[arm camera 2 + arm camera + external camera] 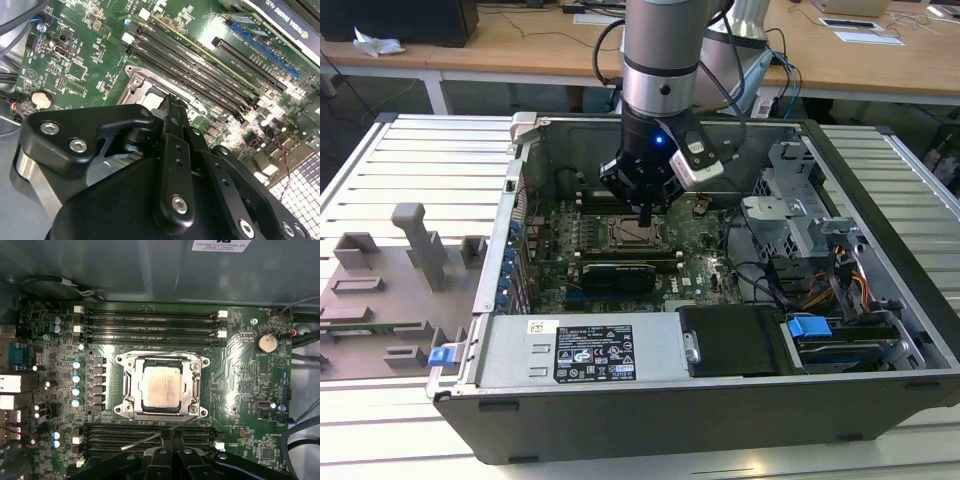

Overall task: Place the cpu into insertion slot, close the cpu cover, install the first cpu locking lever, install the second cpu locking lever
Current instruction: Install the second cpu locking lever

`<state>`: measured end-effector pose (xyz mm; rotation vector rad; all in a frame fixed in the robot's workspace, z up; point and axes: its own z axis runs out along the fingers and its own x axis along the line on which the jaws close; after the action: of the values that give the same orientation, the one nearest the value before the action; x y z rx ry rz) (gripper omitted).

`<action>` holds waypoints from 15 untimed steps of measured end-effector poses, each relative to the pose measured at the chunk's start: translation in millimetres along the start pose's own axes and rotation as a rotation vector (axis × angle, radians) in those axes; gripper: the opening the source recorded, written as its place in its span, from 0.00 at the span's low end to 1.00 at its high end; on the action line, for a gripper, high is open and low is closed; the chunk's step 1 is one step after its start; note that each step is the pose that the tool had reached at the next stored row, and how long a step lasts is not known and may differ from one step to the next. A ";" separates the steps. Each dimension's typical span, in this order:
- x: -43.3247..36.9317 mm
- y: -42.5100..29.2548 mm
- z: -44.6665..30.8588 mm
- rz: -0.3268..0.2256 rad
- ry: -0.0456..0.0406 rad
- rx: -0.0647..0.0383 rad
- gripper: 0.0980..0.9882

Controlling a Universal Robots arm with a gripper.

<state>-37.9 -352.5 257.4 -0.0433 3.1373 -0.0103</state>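
The cpu (162, 386) lies flat in the insertion slot (120, 409) on the green motherboard, its silver-grey top showing through the cut-out of the cpu cover (131, 390), which lies down over it. A thin silver locking lever (142, 441) sticks out at an angle from one side of the slot, its inner end by my fingertips. My gripper (170, 437) hovers just off that side with its black fingers (172, 115) pressed together. In the exterior view the gripper (642, 215) hangs right over the slot (628, 236) inside the open computer case.
Long black memory slots (150, 320) run along both sides of the socket. A long black card (615, 275) lies nearer the case's front. A power supply (590, 350), a drive cage (800, 215) and cables (840, 285) crowd the case. A grey fixture plate (390, 290) sits at the exterior view's left.
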 end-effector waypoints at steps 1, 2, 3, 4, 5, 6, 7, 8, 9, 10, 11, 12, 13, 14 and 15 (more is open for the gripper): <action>0.0 -0.8 0.8 0.000 0.0000 0.000 0.01; 0.0 -1.0 1.1 0.000 0.0000 0.000 0.01; 0.0 -1.4 1.6 0.000 0.0000 0.000 0.01; 0.1 -2.0 2.2 0.000 0.0000 0.000 0.01; 0.1 -3.0 3.5 0.000 0.0000 0.000 0.01; 0.1 -3.3 4.0 0.000 0.0000 0.000 0.01; 0.1 -3.7 4.5 0.000 0.0000 0.000 0.01; 0.1 -4.1 5.0 0.000 0.0001 0.000 0.01; 0.2 -4.2 5.3 0.000 0.0000 0.000 0.01; 0.1 -4.3 5.6 0.000 0.0000 0.000 0.01; 0.1 -4.5 6.3 0.000 0.0000 0.000 0.01; 0.1 -4.6 6.7 0.000 0.0000 0.000 0.01; 0.1 -4.7 7.4 0.000 -0.0001 0.000 0.01; 0.2 -4.8 8.3 0.000 0.0000 0.000 0.01; 0.2 -4.9 9.1 0.000 0.0000 0.000 0.01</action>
<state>-37.9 -357.5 248.4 -0.0432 3.1372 -0.0103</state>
